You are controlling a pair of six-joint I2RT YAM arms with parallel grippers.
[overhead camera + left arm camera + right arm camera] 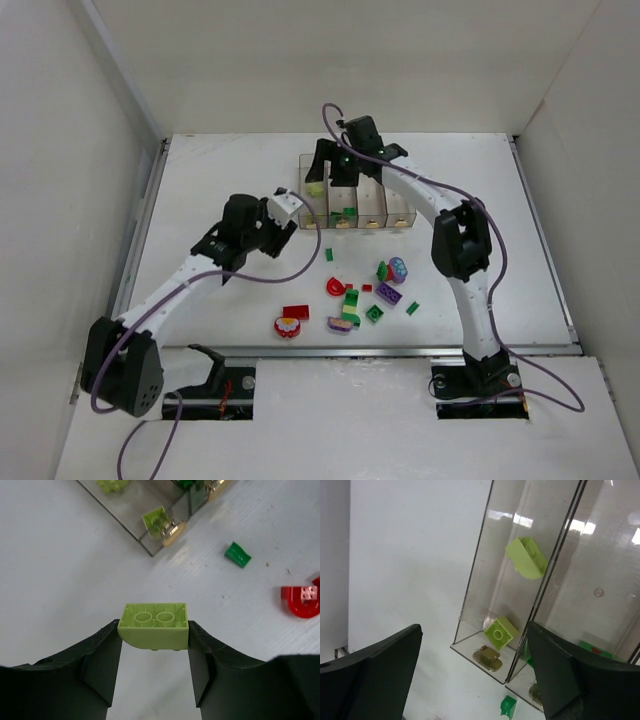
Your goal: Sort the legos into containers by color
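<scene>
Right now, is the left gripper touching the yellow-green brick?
Touching. The left wrist view shows the yellow-green brick wedged in the left gripper, both fingers pressed against its sides with no gap.

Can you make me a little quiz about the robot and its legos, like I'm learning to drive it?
1. True or false: the left gripper holds a yellow-green brick.
2. What colour are the two legos in the leftmost bin? A red, B yellow-green, C purple.
3. Fill in: the open, empty gripper is the ____ one.
Key: 1 true; 2 B; 3 right gripper.
</scene>
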